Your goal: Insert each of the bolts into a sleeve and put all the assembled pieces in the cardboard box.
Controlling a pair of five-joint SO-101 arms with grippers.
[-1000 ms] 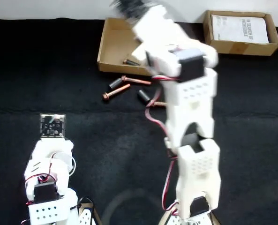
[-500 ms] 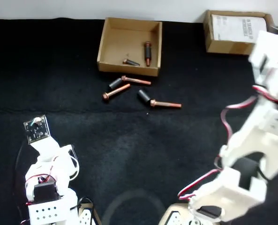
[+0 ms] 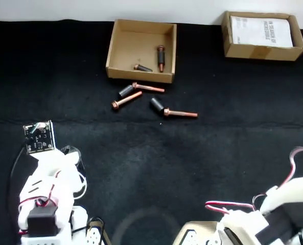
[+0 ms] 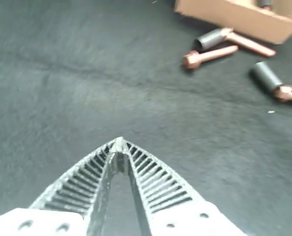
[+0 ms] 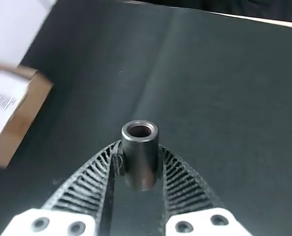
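- Grip on your right side: the right pincer (image 5: 139,146) is closed partway around a dark sleeve (image 5: 140,157). It pinches the sleeve by its sides between the two fingers, with the open bore pointing out past the tips.
- Your left pincer (image 4: 119,145) is closed tip to tip with nothing in it, over bare black mat (image 4: 62,88).
- Ahead of the left pincer, off toward the right arm's side, the loose bolt (image 4: 210,55) lies flat on the mat. Its long axis runs slantwise, with the head end nearer the left pincer and the shank pointing away toward the cardboard box.
- Judging from the high view, your left pincer is the nearer one to that bolt. The right arm (image 3: 289,214) is folded low at the near edge, well apart from the whole cluster. So the bolt looks like the left pincer's to fetch, with the fingers closing across the shank, not along it.
- Just beyond the loose bolt lies a second bolt (image 4: 249,43) with a second sleeve (image 4: 212,37) at its head. Farther toward the right arm's side is a third bolt (image 3: 182,113) with a third sleeve (image 4: 267,76) by its head.
- Farthest out, the cardboard box (image 3: 110,51) holds two pieces, so the job looks partly done.
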